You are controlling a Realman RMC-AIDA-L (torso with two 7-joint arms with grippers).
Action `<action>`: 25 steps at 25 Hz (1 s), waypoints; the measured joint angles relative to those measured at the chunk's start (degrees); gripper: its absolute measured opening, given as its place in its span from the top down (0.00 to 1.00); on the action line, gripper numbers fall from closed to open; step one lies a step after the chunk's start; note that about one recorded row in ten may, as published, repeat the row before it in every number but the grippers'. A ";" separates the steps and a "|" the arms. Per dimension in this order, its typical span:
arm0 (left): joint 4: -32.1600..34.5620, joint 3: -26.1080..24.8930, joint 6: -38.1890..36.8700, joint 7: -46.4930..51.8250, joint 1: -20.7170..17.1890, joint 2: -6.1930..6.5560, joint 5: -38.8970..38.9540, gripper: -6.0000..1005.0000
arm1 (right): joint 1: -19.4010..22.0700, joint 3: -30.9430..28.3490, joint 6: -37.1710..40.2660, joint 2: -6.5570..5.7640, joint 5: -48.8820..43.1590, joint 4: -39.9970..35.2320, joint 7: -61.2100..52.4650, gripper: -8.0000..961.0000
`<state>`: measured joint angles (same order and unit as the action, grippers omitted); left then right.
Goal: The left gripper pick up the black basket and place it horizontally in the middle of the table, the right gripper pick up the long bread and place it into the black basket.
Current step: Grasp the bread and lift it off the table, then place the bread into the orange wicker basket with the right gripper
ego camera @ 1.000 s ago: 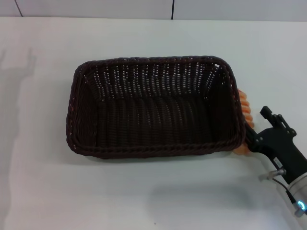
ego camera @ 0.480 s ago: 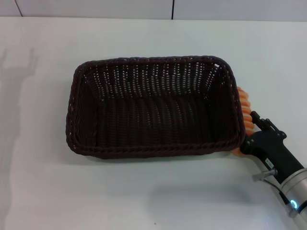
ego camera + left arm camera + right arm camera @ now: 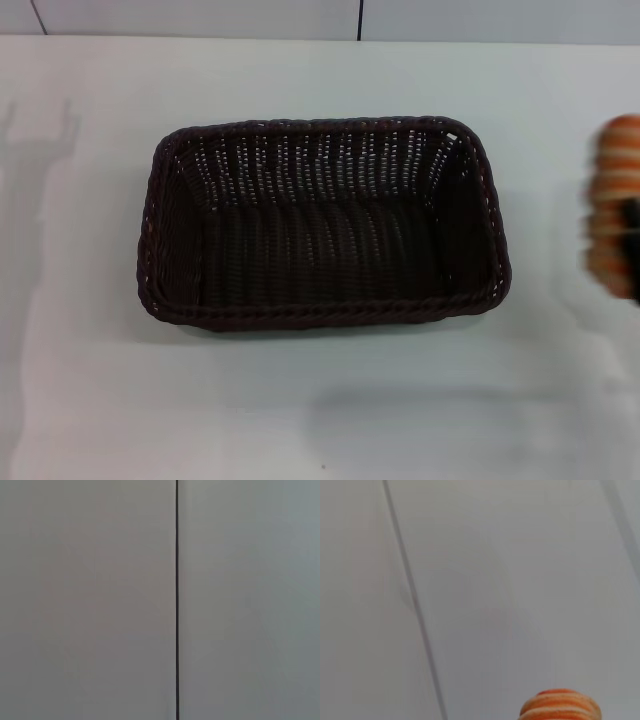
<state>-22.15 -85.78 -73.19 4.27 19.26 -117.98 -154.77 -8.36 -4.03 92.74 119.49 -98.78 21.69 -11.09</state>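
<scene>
White bench (image 3: 90, 400) beneath a grey panelled wall. Centre: black basket (image 3: 322, 222) lying lengthwise, holding nothing. Right edge: long bread (image 3: 616, 205), blurred, raised clear of the basket; right claw (image 3: 631, 225) barely visible, grip state indeterminable. Left claw out of view.

Right hand (image 3: 630, 228): a dark blurred shape at the counter's right edge, raised, with the long bread (image 3: 614, 205) against it; fingers not discernible.
Left hand: out of sight in every view.
</scene>
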 joint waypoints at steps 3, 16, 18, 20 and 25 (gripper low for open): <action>0.55 0.00 0.04 0.02 0.09 -0.05 -0.02 0.28 | 2.14 0.09 9.96 0.00 -0.45 -0.24 -0.19 0.44; 1.24 -0.10 0.07 0.04 0.16 -0.15 0.00 0.28 | -12.96 3.63 -0.32 -0.04 -10.40 1.01 -3.26 0.55; 1.25 -0.12 0.07 0.04 0.13 -0.16 0.00 0.28 | -14.52 3.80 -3.49 -0.06 -10.44 1.57 -5.19 0.57; 1.29 -0.27 0.07 0.04 0.09 -0.15 -0.01 0.28 | -15.15 3.86 -4.64 -0.06 -10.46 1.81 -5.95 0.59; 1.36 -0.42 0.06 0.04 0.00 -0.14 0.00 0.28 | -15.73 3.77 -5.68 -0.08 -10.50 2.41 -6.87 0.34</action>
<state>-20.79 -86.21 -73.12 4.31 19.26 -118.12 -154.78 -24.08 -0.26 87.06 119.41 -109.28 24.10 -17.96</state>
